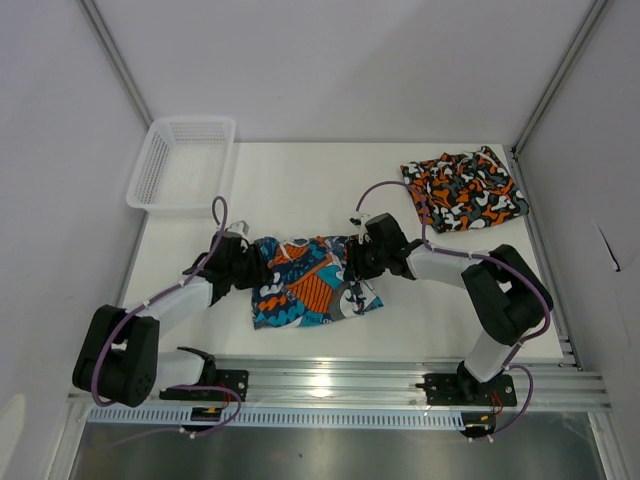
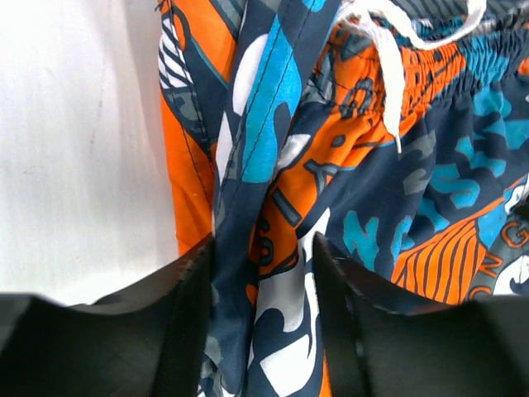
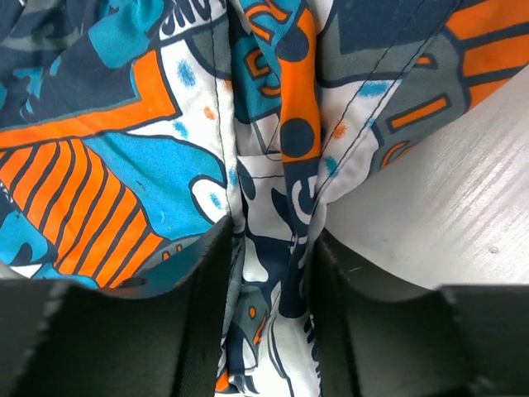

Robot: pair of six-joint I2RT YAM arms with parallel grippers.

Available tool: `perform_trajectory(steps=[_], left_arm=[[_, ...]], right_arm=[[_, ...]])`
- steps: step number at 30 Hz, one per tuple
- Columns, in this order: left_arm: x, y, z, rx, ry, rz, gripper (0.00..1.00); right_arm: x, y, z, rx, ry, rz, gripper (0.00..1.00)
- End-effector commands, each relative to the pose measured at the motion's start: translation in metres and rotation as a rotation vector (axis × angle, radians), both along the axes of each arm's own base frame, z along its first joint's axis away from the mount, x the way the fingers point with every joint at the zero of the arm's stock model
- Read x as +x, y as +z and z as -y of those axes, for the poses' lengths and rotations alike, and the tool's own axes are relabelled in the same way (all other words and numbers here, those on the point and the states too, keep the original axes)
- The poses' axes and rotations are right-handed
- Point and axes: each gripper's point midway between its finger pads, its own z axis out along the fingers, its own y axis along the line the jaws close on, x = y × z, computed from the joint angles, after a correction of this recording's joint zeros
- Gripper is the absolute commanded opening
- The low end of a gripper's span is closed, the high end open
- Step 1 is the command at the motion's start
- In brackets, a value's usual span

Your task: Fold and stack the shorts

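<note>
Blue-teal cartoon shorts (image 1: 305,283): left edge between left fingers (image 2: 169,331), right edge between right fingers (image 3: 198,331).

Your top camera looks down from above and behind the arm bases, far enough back to take in the whole table (image 1: 300,190). Each wrist camera looks forward past the left gripper (image 2: 263,244) or the right gripper (image 3: 273,231), very close in. All three views share the cartoon-print shorts (image 1: 305,285), probably at opposite edges in the wrist views.
</note>
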Motion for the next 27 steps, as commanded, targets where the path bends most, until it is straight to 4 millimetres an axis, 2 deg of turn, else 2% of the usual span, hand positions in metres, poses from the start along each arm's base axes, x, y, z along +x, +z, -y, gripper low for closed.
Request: perform_trajectory(steps=[1,5,8,13,14,16,17,19,20,21,23,27], left_arm=[[0.006,0.004,0.006,0.016,-0.017,0.028,0.49],[0.007,0.001,0.007,0.045,-0.008,0.011,0.47],[0.006,-0.005,0.006,0.064,-0.005,-0.017,0.54],[0.007,-0.012,-0.001,0.099,0.035,-0.057,0.58],[0.008,-0.012,0.000,0.098,0.034,-0.058,0.55],[0.007,-0.015,0.000,0.099,0.027,-0.068,0.49],[0.008,-0.015,0.002,0.098,0.025,-0.067,0.33],[0.008,-0.017,0.003,0.097,0.017,-0.074,0.17],[0.008,-0.018,0.003,0.098,0.017,-0.075,0.07],[0.006,-0.021,0.004,0.101,0.012,-0.084,0.01],[0.008,-0.019,0.008,0.097,0.004,-0.072,0.00],[0.013,-0.009,0.019,0.076,0.006,-0.040,0.00]], right_arm=[[0.012,0.013,-0.005,-0.012,-0.007,0.054,0.42],[0.012,0.013,-0.004,-0.017,-0.013,0.056,0.40],[0.013,0.013,-0.004,-0.020,-0.017,0.056,0.40],[0.013,0.012,-0.003,-0.021,-0.022,0.053,0.33],[0.013,0.012,-0.003,-0.021,-0.022,0.053,0.29],[0.014,0.012,-0.003,-0.019,-0.024,0.054,0.27],[0.014,0.013,-0.003,-0.018,-0.024,0.055,0.27],[0.015,0.014,-0.001,-0.018,-0.034,0.057,0.24],[0.015,0.015,-0.001,-0.019,-0.037,0.061,0.21],[0.016,0.015,0.000,-0.021,-0.047,0.064,0.19],[0.019,0.018,0.001,-0.022,-0.059,0.072,0.07],[0.026,0.030,0.002,-0.023,-0.099,0.096,0.00]])
